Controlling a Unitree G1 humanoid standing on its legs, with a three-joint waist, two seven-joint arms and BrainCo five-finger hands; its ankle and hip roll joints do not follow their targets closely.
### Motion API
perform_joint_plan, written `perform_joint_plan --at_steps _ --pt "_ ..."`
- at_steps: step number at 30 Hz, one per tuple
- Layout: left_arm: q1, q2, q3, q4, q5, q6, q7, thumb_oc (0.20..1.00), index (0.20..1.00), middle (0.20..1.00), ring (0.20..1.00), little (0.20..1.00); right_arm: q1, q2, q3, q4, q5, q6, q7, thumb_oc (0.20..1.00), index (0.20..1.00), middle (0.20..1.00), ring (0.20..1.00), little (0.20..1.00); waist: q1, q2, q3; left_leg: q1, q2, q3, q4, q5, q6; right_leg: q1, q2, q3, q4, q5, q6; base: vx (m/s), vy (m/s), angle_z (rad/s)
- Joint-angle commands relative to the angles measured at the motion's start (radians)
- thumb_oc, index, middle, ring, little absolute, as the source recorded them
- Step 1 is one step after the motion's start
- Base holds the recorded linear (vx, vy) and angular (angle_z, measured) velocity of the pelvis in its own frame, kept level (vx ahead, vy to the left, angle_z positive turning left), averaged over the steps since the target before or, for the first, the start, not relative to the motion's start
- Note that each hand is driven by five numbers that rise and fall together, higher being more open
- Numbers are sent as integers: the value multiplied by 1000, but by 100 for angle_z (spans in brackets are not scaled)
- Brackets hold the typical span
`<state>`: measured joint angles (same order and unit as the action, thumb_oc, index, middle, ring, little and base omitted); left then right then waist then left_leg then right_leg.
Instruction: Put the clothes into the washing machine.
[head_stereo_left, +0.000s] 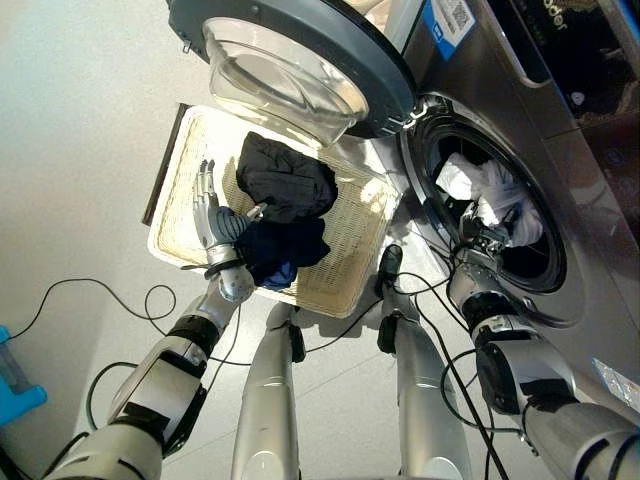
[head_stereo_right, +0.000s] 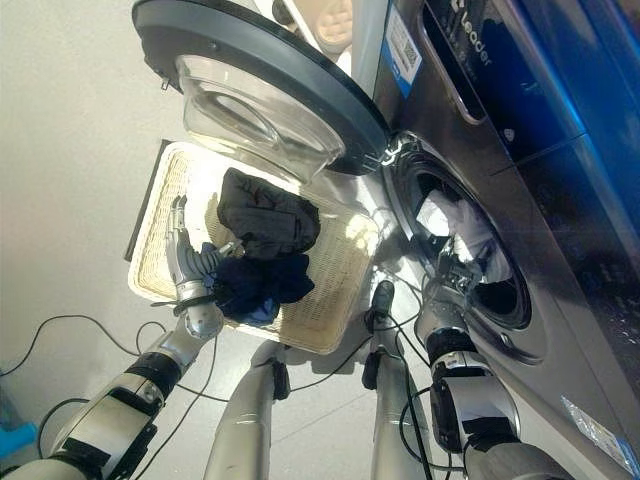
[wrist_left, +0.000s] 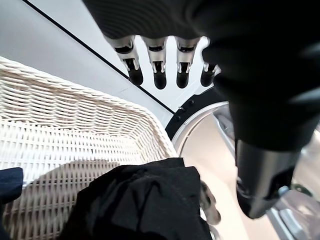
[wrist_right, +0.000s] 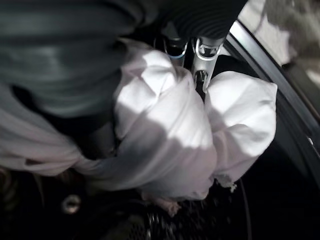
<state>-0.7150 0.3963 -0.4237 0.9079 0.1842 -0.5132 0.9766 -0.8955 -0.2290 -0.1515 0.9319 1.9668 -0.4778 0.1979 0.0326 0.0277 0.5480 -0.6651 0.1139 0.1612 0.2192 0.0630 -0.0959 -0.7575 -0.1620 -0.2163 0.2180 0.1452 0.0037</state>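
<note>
Inside the drum: right hand (head_stereo_left: 480, 245), fingers curled into a white garment (head_stereo_left: 490, 195) and gripping it.
Washing machine (head_stereo_left: 560, 140): front loader around the right hand; its round door (head_stereo_left: 300, 60) swung open above the basket.
Left hand (head_stereo_left: 212, 215): fingers straight and spread, holding nothing, over the white wicker basket (head_stereo_left: 350, 250).
Black garment (head_stereo_left: 285, 180): in the basket, just beside the left hand.
Dark blue garment (head_stereo_left: 285, 250): in the basket, touching the left hand's wrist side.
</note>
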Motion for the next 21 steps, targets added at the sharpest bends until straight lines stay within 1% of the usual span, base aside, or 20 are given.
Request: perform_joint_plan --at_steps 1,3,5,7,9,11,13,14,15,17,18,21 --pt "1 -3 -7 -67 43 -16 6 1000 1000 1000 1000 1000 -10 -62 -56 -127 5 -204 -17 200 200 200 200 200 -4 61 -28 -51 -95 3 -10 -19 -16 -8 -7 -52 99 -91 126 4 -31 3" --pt "4 5 -27 -83 67 -11 1 1000 1000 1000 1000 1000 -25 -73 -62 -158 5 -293 -43 200 200 200 200 200 1 63 -28 -50 -94 2 -9 -21 -14 -9 -12 -55 105 -91 127 2 -28 8" --pt "3 17 -44 -99 94 -3 -12 1000 1000 1000 1000 1000 -44 -93 -62 -167 5 -354 -58 200 200 200 200 200 5 66 -28 -50 -94 1 -8 -22 -13 -10 -15 -58 110 -90 127 -6 -20 9" --pt "1 29 -61 -103 116 0 -21 1000 1000 1000 1000 1000 -61 -118 -63 -162 5 -382 -75 200 200 200 200 200 6 68 -28 -48 -93 3 -8 -23 -12 -10 -18 -62 111 -90 127 -8 -2 4" --pt "-3 51 -94 -101 141 23 -48 1000 1000 1000 1000 1000 -82 -156 -65 -148 5 -401 -92 200 200 200 200 200 6 73 -28 -47 -93 3 -7 -23 -13 -9 -21 -65 111 -87 128 -3 8 2" --pt "-11 69 -124 -98 143 44 -71 1000 1000 1000 1000 1000 -89 -175 -54 -148 5 -421 -112 200 200 200 200 200 3 74 -28 -47 -91 7 -9 -22 -13 -10 -21 -66 109 -84 128 0 0 0" --pt "-16 83 -139 -90 132 51 -83 1000 1000 1000 1000 1000 -91 -191 -45 -149 5 -432 -133 200 200 200 200 200 -2 74 -28 -47 -88 11 -11 -20 -14 -12 -21 -64 107 -82 128 0 0 0" --pt "-17 85 -141 -89 128 52 -85 1000 1000 1000 1000 1000 -91 -192 -44 -149 5 -435 -138 325 325 325 325 325 -2 74 -28 -48 -88 12 -11 -20 -14 -12 -21 -63 107 -82 128 0 0 0" --pt "-19 89 -148 -80 113 51 -84 1000 1000 1000 1000 1000 -91 -201 -37 -144 5 -443 -166 1000 1000 1000 1000 1000 -6 73 -28 -48 -86 16 -11 -19 -14 -14 -21 -61 105 -80 128 0 0 0" --pt "-25 91 -149 -71 103 45 -83 1000 1000 1000 1000 1000 -95 -209 -34 -127 5 -434 -171 1000 1000 1000 1000 1000 -8 75 -28 -47 -84 19 -13 -17 -14 -15 -21 -59 105 -80 128 12 32 -1" --pt "-27 92 -150 -64 97 35 -82 1000 1000 1000 1000 1000 -94 -216 -36 -112 5 -406 -154 1000 1000 1000 1000 1000 -8 76 -28 -46 -84 21 -13 -17 -14 -16 -21 -58 106 -80 127 0 0 0" --pt "-32 93 -152 -59 94 21 -87 1000 1000 1000 1000 1000 -93 -225 -27 -88 5 -378 -148 1000 1000 1000 1000 1000 -9 77 -28 -46 -84 23 -15 -14 -15 -16 -20 -57 103 -78 127 0 0 0"
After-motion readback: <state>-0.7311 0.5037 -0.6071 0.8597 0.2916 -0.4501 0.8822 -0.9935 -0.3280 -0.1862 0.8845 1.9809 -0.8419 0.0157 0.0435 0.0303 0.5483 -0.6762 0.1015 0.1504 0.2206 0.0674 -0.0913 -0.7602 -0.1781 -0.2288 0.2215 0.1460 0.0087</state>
